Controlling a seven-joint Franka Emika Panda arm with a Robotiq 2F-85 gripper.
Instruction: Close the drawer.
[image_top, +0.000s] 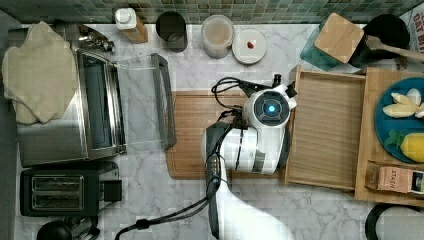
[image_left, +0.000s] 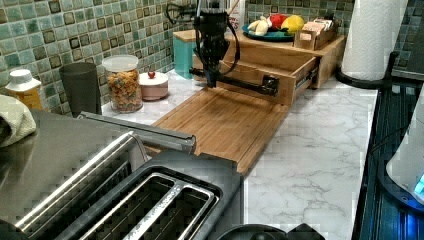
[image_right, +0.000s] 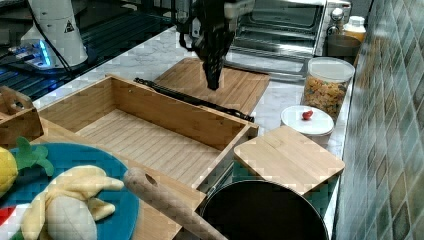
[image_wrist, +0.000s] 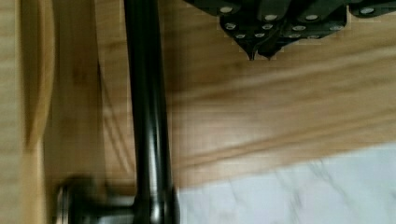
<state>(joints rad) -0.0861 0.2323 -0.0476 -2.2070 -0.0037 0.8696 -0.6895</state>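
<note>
Handle (image_wrist: 148, 112) looms closest at wrist camera. Gripper (image_wrist: 261, 55) pinched together, empty, above cutting board (image_left: 225, 122). Drawer (image_top: 327, 132) pulled out, 3 o'clock of gripper in top view. Risk: fingers ride over handle, push fails.

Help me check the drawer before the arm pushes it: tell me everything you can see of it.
The drawer is a wide, shallow tray of light bamboo with raised walls and a slatted, straight-grained floor; nothing lies inside. It stands pulled out from the bamboo stand that carries the blue plate. A long black bar handle runs along its front wall. The front overhangs the edge of the darker cutting board. The gripper hangs, fingers together, just in front of the handle; contact cannot be told.
</note>
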